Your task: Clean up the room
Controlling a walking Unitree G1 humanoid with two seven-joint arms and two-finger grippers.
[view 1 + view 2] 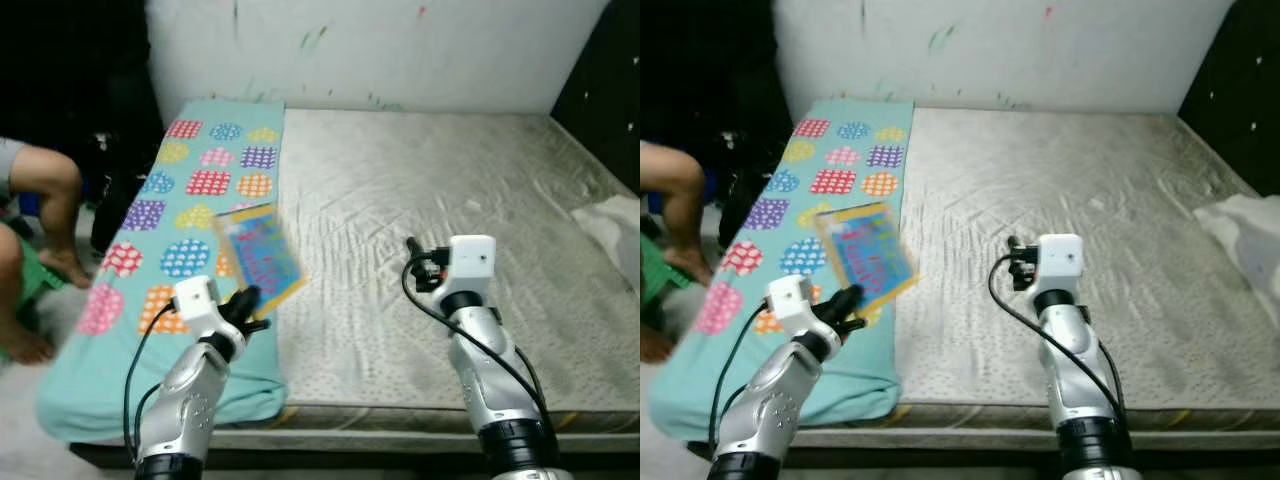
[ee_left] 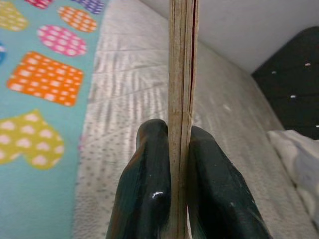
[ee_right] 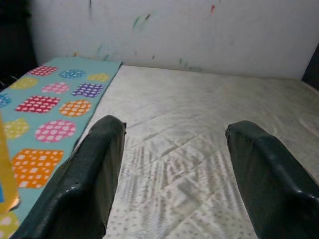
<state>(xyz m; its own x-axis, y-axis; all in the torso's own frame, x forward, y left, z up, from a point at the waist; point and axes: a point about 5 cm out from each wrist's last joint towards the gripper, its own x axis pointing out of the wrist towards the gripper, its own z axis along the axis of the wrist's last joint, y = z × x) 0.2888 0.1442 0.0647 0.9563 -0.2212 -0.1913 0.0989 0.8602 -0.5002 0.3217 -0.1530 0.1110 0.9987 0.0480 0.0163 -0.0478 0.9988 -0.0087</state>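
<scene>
Left eye view: we see the left gripper [image 1: 243, 305] at the near left of the bed [image 1: 430, 200], clamped on the near edge of a thin blue picture book [image 1: 258, 252] with a yellow border. The book is lifted and blurred, tilting over the seam between the teal patterned blanket [image 1: 190, 190] and the bare mattress. The right gripper [image 1: 415, 262] hangs over the mattress, near centre, carrying nothing. A person's bare legs [image 1: 45, 215] show at the far left edge, beside the bed. A white cloth [image 1: 612, 225] lies at the right edge.

Right eye view: the same layout holds; the book [image 1: 866, 252] rises from the left gripper [image 1: 845, 305], well apart from the right gripper [image 1: 1018, 262].

Left wrist view: both fingers [image 2: 144, 194] press flat against the book's [image 2: 182, 99] covers, edge-on, with only the lowest part held.

Right wrist view: the right gripper's fingers [image 3: 89, 174] stand wide apart over the mattress.

We judge the step in hand to be carrying the book over to the bare mattress. Because the grasp sits at one edge, we recommend moving slowly, keeping the book upright so it cannot pivot or slip, and keeping the path clear of the person.
</scene>
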